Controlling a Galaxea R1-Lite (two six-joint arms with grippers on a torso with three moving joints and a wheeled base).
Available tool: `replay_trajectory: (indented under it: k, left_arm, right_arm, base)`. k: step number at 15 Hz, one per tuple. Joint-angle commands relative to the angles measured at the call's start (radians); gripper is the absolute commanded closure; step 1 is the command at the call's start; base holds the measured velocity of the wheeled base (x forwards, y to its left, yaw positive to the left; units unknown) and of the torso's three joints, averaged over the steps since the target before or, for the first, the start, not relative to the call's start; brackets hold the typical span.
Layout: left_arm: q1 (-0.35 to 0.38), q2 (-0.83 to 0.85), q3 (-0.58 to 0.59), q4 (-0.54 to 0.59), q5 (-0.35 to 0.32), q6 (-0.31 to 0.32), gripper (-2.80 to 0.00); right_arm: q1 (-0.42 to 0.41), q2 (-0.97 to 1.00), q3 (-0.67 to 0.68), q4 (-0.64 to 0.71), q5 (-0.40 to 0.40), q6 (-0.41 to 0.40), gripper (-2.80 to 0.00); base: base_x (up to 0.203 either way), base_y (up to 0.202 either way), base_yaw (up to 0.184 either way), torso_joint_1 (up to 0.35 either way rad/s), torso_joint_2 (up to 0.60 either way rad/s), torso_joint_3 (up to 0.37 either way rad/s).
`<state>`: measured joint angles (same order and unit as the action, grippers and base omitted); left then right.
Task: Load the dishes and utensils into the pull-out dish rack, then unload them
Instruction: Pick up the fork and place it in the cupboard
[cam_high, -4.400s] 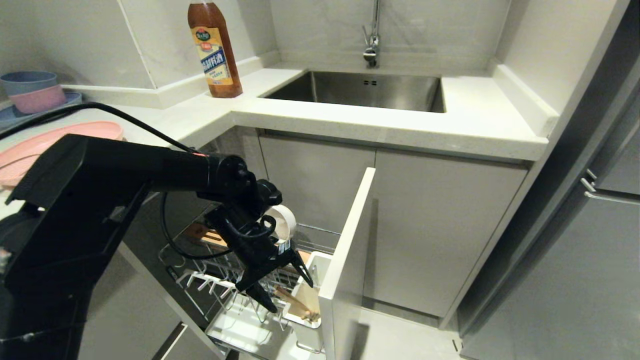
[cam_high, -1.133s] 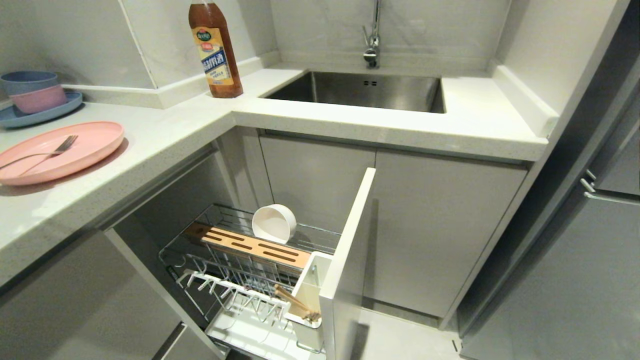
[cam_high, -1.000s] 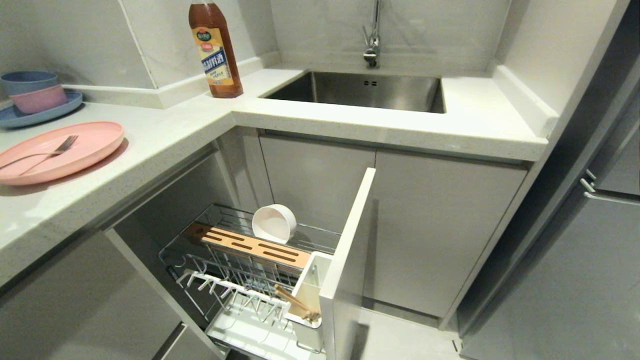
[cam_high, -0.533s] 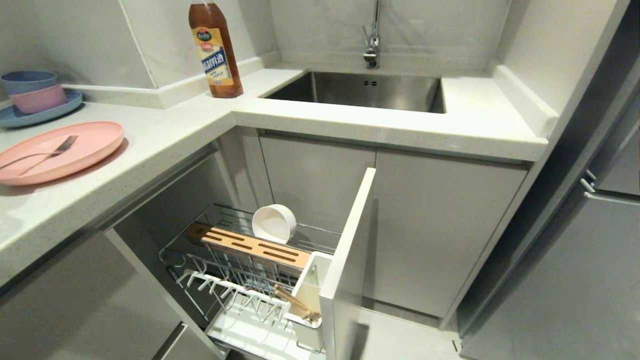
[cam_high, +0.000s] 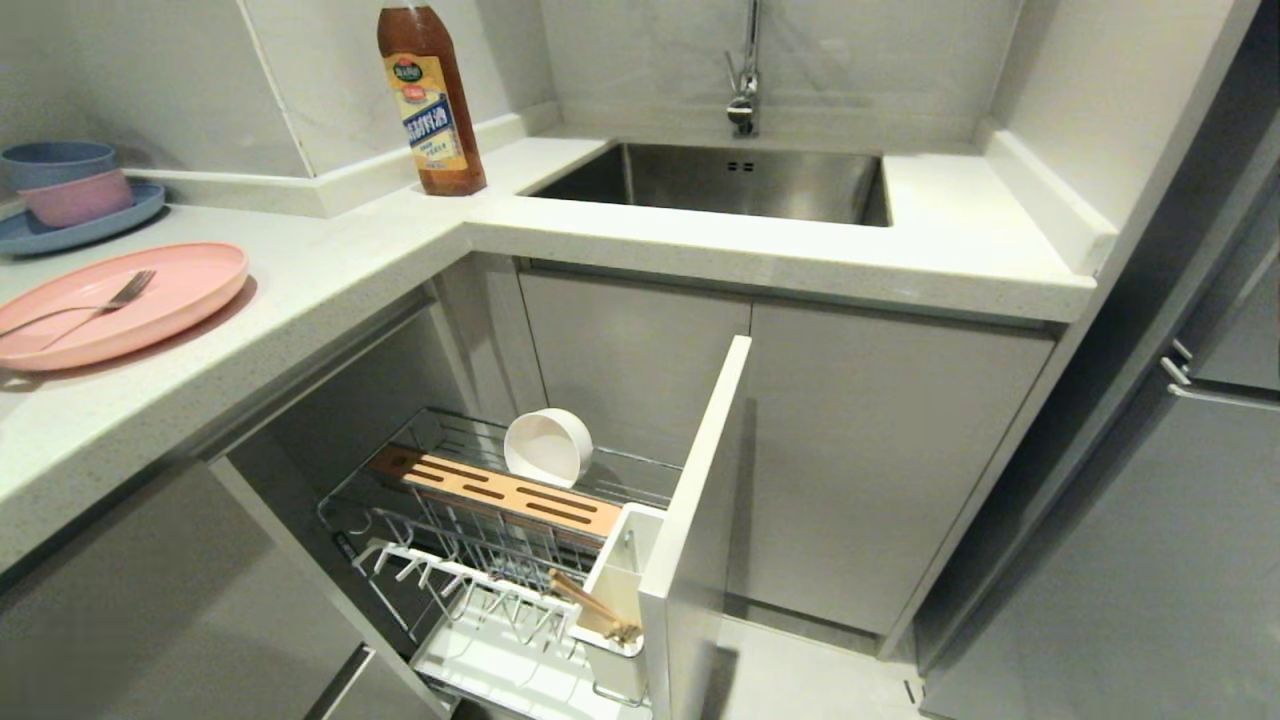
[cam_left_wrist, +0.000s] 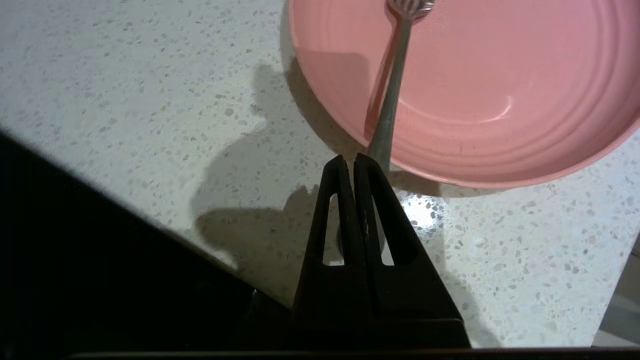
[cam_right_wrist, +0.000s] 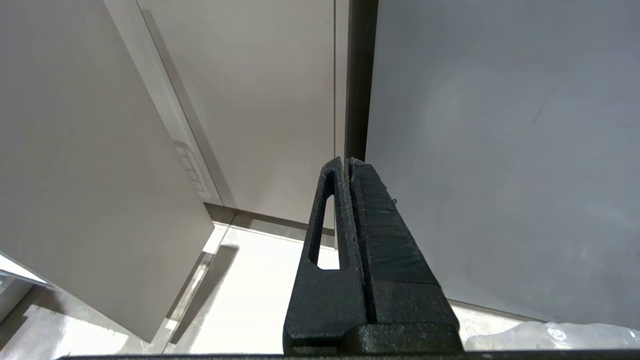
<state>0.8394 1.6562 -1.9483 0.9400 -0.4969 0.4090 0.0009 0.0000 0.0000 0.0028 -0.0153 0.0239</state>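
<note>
A pink plate (cam_high: 150, 300) lies on the counter at the left with a silver fork (cam_high: 95, 303) across it. In the left wrist view my left gripper (cam_left_wrist: 352, 159) is shut and empty. It hovers over the speckled counter just off the plate (cam_left_wrist: 500, 100) rim, above the end of the fork (cam_left_wrist: 392, 100) handle. The pull-out dish rack (cam_high: 440, 500) stands open below. A cream-white bowl (cam_high: 548, 447) leans behind its wooden block, and chopsticks (cam_high: 595, 603) sit in the white utensil cup. My right gripper (cam_right_wrist: 348, 160) is shut and parked, facing cabinet fronts and floor.
A brown sauce bottle (cam_high: 430, 100) stands at the counter corner beside the steel sink (cam_high: 720, 180) and faucet (cam_high: 745, 70). A blue plate (cam_high: 110, 215) with small blue and pink bowls sits at the far left. The rack's tall front panel (cam_high: 700, 520) juts into the aisle.
A few seconds ago my left arm hung over the rack by the utensil cup; it has since left the head view. Plate, fork, bowl and chopsticks have stayed put over the last second.
</note>
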Motion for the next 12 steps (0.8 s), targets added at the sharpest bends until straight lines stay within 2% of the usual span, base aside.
replay_trajectory:
  k: [1, 5, 7, 10, 11, 12]
  left_arm:
    - [0.003, 0.014, 0.0, 0.006, -0.031, 0.016, 0.0]
    - [0.006, 0.016, 0.0, 0.008, -0.086, 0.047, 0.0]
    - [0.007, 0.016, 0.0, 0.005, -0.086, 0.051, 0.0]
    - [0.007, 0.017, 0.005, 0.01, -0.09, 0.103, 0.0]
    - [0.006, 0.019, 0.005, 0.01, -0.091, 0.107, -2.8]
    - [0.006, 0.019, 0.005, 0.011, -0.095, 0.108, -2.8]
  right_arm:
    - [-0.001, 0.0, 0.003, 0.0, 0.0, 0.0, 0.0]
    - [-0.001, 0.0, 0.002, 0.0, 0.0, 0.0, 0.0]
    - [0.0, 0.0, 0.002, 0.0, 0.0, 0.0, 0.0]
    - [0.0, 0.001, 0.002, 0.0, 0.0, 0.0, 0.0]
    - [0.001, 0.0, 0.003, -0.001, 0.0, -0.001, 0.0]
    - [0.0, 0.0, 0.003, 0.0, 0.0, 0.0, 0.0]
  base:
    - [0.0, 0.0, 0.0, 0.0, 0.0, 0.0]
    - [0.0, 0.0, 0.0, 0.0, 0.0, 0.0]
    - [0.0, 0.0, 0.0, 0.0, 0.0, 0.0]
    - [0.0, 0.0, 0.0, 0.0, 0.0, 0.0]
    - [0.0, 0.0, 0.0, 0.0, 0.0, 0.0]
    - [0.0, 0.0, 0.0, 0.0, 0.0, 0.0]
